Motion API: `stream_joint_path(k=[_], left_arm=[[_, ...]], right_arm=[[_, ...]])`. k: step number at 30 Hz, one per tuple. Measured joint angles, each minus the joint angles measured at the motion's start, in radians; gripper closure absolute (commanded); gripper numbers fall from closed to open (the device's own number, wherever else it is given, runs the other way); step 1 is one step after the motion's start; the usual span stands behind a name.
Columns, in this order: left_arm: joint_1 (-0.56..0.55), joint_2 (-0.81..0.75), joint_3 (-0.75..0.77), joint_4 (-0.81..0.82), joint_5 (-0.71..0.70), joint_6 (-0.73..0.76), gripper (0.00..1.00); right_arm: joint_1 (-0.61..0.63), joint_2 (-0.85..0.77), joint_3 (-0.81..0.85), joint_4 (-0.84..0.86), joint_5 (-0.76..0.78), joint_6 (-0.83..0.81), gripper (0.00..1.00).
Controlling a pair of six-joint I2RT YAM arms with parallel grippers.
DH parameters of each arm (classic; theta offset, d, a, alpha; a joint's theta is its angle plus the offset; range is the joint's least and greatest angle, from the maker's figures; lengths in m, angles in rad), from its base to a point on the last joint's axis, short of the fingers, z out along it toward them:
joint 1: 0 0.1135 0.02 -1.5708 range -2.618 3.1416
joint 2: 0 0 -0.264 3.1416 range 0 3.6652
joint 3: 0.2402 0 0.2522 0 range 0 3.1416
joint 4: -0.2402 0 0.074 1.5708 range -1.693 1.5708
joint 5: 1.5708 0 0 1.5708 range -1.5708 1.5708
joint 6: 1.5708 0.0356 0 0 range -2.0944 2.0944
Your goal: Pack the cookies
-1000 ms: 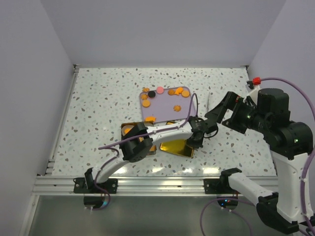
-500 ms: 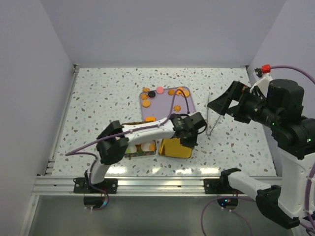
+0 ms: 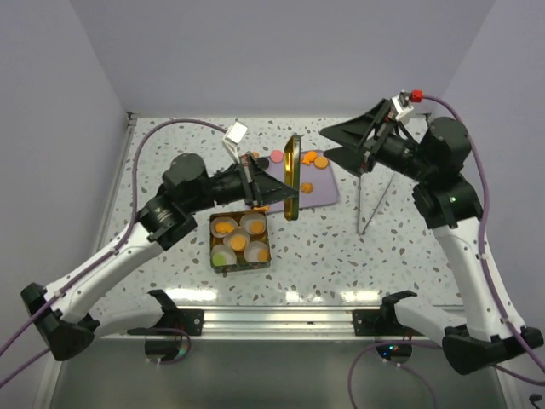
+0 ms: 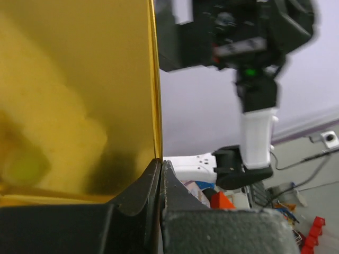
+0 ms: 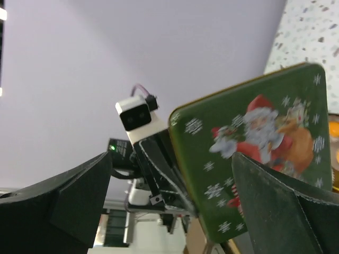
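Left gripper [image 3: 274, 191]: clamped tight on the lower edge of the tin lid [image 3: 292, 177]; in the left wrist view the fingers [image 4: 153, 182] pinch only a thin strip of the rim.
Lid: held upright and edge-on to the top camera, gold inside [image 4: 79, 106] facing the left arm, green Santa face [image 5: 254, 153] facing the right arm.
Right gripper [image 3: 338, 145]: spread wide and holding nothing, at about 2 o'clock from the lid, apart from it.
Tin [image 3: 212, 243]: open on the table [image 3: 170, 153] at about 7 o'clock from the lid, with white paper cups [image 3: 224, 227] inside.
Cookies: several orange ones in the tin's cups [image 3: 239, 242]; more on the purple tray [image 3: 322, 192] beneath the lid, among them orange [image 3: 317, 159] and pink [image 3: 277, 156].
Risk, grip: the narrow edge hold could let the lid pivot or slip and fall onto the tin or tray, scattering cookies.
Risk, handover: if the right jaws close off-centre, the lid may twist between the two arms.
Risk, order: closing now would leave the tray cookies unpacked.
Risk, seating: a tilted lid could catch a cup rim and jam.
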Motion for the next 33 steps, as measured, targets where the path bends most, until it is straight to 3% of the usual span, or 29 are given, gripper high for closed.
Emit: stream_joint_path(k=[5, 11, 16, 22, 28, 33], left_arm=[[0.161, -0.155, -0.162, 0.274, 0.159, -0.167, 1.00], [0.252, -0.132, -0.150, 0.573, 0.292, -0.369, 1.00], [0.317, -0.109, -0.084, 0.717, 0.302, -0.473, 1.00], [0.330, -0.073, 0.032, 0.799, 0.297, -0.508, 1.00], [0.331, -0.046, 0.050, 0.815, 0.288, -0.505, 1.00], [0.331, 0.007, 0.061, 0.815, 0.283, -0.504, 1.00]], right_arm=[[0.000, 0.124, -0.017, 0.305, -0.061, 0.136, 0.01], [0.000, 0.150, -0.054, 0.640, -0.104, 0.233, 0.01], [0.000, 0.233, -0.165, 0.976, -0.108, 0.383, 0.05], [0.000, 0.407, -0.191, 1.202, -0.106, 0.540, 0.09], [0.000, 0.439, -0.179, 1.396, -0.111, 0.652, 0.16], [0.007, 0.442, -0.115, 1.421, -0.147, 0.662, 0.20]])
